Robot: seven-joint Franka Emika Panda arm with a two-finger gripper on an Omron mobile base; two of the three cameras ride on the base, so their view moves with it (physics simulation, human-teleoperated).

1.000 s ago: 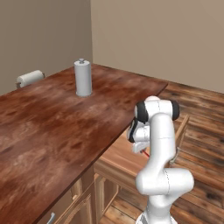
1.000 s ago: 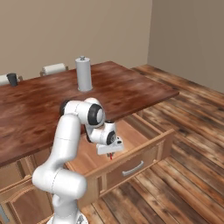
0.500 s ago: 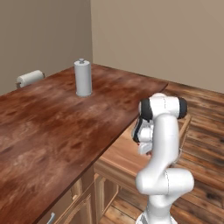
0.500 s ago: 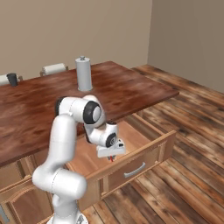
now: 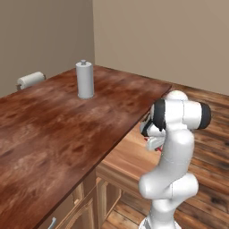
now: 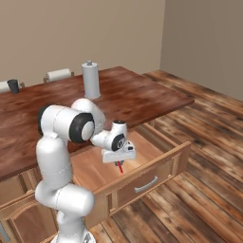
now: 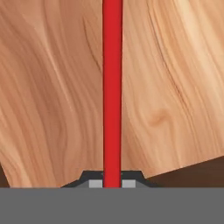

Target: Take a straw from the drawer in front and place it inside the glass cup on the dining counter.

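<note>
A: Where's the straw (image 7: 112, 87) rel. to pincer (image 6: 118, 163)?
B: Clamped betw. the fingertips, over the open drawer (image 6: 156, 163), not touching its bottom.
A: Axis?
B: Runs crosswise through the tips, roughly level above drawer floor.
A: Surroundings?
B: Paper towel roll (image 6: 90, 79) upright on surface (image 5: 53, 129); glass cup (image 6: 14, 86) far back-left, well apart.

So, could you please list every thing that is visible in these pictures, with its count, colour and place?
straw: one, red, held in the gripper over the open drawer
drawer: one, light-brown wood, pulled open below the counter edge
dining counter: one, dark reddish-brown top
glass cup: one, dark grey, far left of the counter
paper towel roll, upright: one, white-grey, on the counter
paper towel rolls, lying: two, white, far counter edge
floor: brown wood planks
gripper: one, white, shut on the straw
</note>
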